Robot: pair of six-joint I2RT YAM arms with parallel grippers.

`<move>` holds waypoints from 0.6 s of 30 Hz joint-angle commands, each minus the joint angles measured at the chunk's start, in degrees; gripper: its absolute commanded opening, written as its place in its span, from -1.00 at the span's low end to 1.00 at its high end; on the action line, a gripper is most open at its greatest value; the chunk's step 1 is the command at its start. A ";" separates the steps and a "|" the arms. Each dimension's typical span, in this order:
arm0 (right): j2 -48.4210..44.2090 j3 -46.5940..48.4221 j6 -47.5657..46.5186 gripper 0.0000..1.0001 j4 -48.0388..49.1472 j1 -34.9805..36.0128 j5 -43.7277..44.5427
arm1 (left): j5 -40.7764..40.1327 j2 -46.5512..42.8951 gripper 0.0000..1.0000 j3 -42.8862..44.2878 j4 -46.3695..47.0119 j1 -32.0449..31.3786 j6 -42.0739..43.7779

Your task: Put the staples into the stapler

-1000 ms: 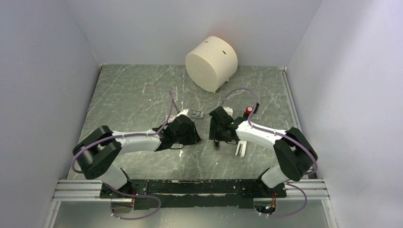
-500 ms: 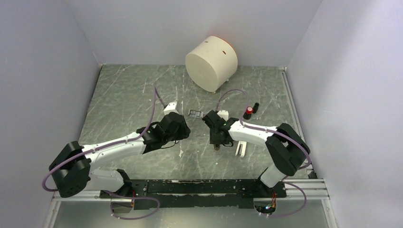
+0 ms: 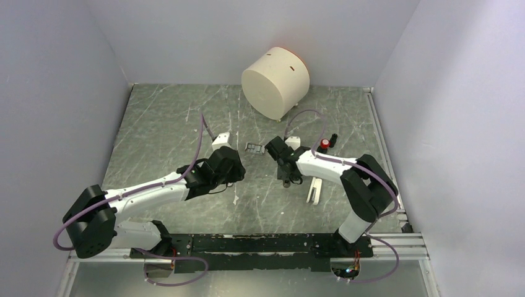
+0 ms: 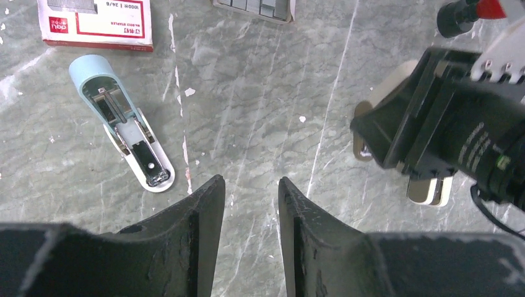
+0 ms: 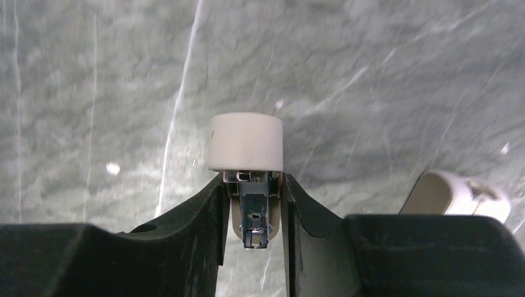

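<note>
Two hands are over the grey marbled table (image 3: pixel 167 124).

Right hand (image 5: pixel 251 180): the fingers press against both sides of the beige plastic stapler (image 5: pixel 246 142), pinching it. In the right wrist view the stapler's rounded cap points toward the top of the frame and its open metal channel shows between the fingers. Whether the channel holds anything cannot be told. In the left wrist view this stapler sits at the right edge of the frame, under the right hand's black body.

Left hand (image 4: pixel 247 185): the fingers are slightly spread with nothing between them, above bare table at the bottom centre of its own view.

The dark-grey strips of staples (image 4: pixel 254 6) lie on the table at the top edge of the left wrist view, near centre. In the top view they sit at mid-frame, between the two hands and touching neither.

A red-and-white cardboard box (image 4: pixel 93 21) lies in the upper left of the left wrist view. A light-blue stapler (image 4: pixel 124 139), hinged open, lies just below it.

In the top view a white plastic piece (image 3: pixel 314 190) lies to the lower right of the right hand. A large cream cylinder (image 3: pixel 275 80) stands at top centre.
</note>
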 commanded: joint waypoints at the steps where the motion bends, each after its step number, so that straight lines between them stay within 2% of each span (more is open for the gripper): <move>1: 3.30 1.91 -4.45 -0.42 4.13 -4.10 3.46 | 0.20 -1.17 -0.14 0.58 -0.74 0.21 0.63; 8: 5.96 3.83 -9.81 -0.35 8.21 -7.87 2.62 | 0.91 -2.08 -0.14 1.43 -1.35 0.25 1.92; 14: 1.79 3.47 -9.77 0.03 6.32 -7.98 1.87 | 1.71 -2.14 -0.09 1.97 -1.10 0.19 2.87; 18: -4.88 2.52 -8.68 0.17 2.95 -7.99 1.77 | 3.07 -2.13 -0.03 2.02 -0.12 0.25 3.74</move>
